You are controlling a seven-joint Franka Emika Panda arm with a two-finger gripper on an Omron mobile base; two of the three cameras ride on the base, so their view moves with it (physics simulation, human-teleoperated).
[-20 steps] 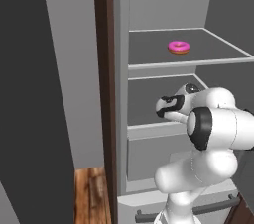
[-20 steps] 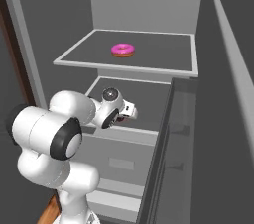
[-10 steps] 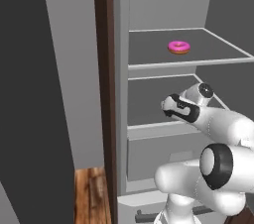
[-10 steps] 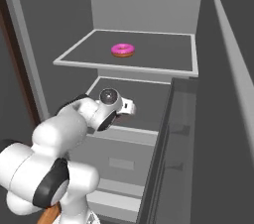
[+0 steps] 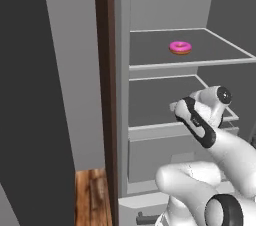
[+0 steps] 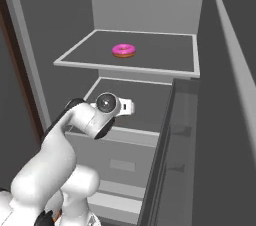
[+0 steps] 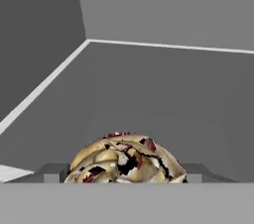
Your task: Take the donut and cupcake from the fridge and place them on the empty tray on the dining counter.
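- Step in hand, as judged: fetching the cupcake, the donut being left for later; the white arm reaches into the lower shelf of the tall light-grey fridge (image 6: 150, 0), whose door stands open.
- One small round brownish-tan cupcake with dark red flecks (image 7: 126, 161): close before the hand camera, low between the tips of the pincer (image 7: 126, 176), on the lower shelf.
- Pincer state: jaws stand apart on either side of the cupcake; whether they press it or merely straddle it cannot be told.
- One ring donut with bright pink icing over a tan base (image 5: 180, 47): alone on the upper shelf, untouched, well apart from the arm.
- Next move, as judged: clench on the cupcake, lift, withdraw clear of the shelf edge.
- Shelves counted: two, plus one drawer below.
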